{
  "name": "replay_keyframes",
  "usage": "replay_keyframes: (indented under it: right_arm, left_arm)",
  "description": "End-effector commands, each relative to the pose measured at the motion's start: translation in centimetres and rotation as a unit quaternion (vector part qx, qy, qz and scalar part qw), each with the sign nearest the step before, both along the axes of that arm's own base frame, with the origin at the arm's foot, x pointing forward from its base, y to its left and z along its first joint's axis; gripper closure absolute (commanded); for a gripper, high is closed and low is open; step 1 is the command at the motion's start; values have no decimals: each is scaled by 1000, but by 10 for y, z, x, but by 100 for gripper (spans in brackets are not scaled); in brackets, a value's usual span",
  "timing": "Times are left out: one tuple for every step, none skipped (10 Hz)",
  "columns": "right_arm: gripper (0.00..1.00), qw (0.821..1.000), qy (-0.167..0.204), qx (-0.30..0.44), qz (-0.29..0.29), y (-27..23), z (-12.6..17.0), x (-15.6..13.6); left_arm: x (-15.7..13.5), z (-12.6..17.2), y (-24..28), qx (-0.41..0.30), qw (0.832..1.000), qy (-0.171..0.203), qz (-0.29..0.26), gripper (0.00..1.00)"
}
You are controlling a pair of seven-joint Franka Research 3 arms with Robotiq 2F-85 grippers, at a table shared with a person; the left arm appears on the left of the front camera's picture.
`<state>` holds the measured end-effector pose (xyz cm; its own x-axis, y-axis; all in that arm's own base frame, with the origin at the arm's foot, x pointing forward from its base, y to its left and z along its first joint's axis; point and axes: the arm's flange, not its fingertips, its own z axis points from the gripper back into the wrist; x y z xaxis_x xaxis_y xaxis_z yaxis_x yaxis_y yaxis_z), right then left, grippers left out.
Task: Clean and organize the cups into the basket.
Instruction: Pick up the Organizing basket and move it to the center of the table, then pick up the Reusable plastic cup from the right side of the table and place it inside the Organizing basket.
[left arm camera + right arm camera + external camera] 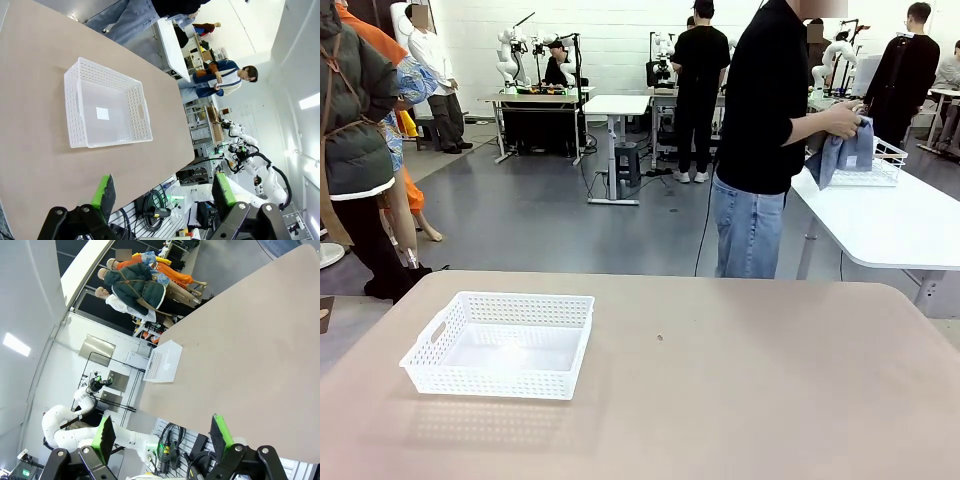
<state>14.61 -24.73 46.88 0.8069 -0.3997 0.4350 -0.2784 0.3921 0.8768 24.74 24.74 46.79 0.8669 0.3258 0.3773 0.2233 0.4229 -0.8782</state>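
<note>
the white basket [495,380] sits flat on the beige table [750,400], on the robot's left half. one long side faces the front camera, and an oval handle hole shows in its short left wall. its sides are fine lattice.

in the left wrist view the basket [137,107] lies beyond the left gripper [163,192], well apart from it. the gripper's two green pads [103,192] stand wide apart with only air between them, gripping nothing. a small white square [102,113] shows on the basket's floor in that view. it is perhaps a label or just glare from a lamp, and is too small to tell.

the right gripper [162,432] is likewise spread wide, its green pads [220,430] apart and holding nothing. the table [240,350] stretches away beyond it. the basket [164,362] appears far off near the table's other end, small and seen from the side.

behind the far side of the table a person [765,110] in a black top and blue jeans stands turned toward a white table [900,225] on the right. the person's hands [842,118] hold a blue-grey cloth [840,158] just beside a wire basket [888,165] that rests on that white table.
</note>
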Motion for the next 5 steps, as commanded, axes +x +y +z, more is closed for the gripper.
replay_keyframes:
  right_arm:
    - [0,1000,-13,7,0,2,-3,0]
    - [0,1000,-13,7,0,2,-3,0]
    - [0,1000,-13,7,0,2,-3,0]
    - [0,1000,-13,7,0,2,-3,0]
    - [0,1000,-13,7,0,2,-3,0]
  left_arm:
    - [-1,1,2,-6,1000,-2,1,0]
    - [-1,1,2,-6,1000,-2,1,0]
    - [-1,1,2,-6,1000,-2,1,0]
    - [-1,1,2,-6,1000,-2,1,0]
    - [-1,1,2,-6,1000,-2,1,0]
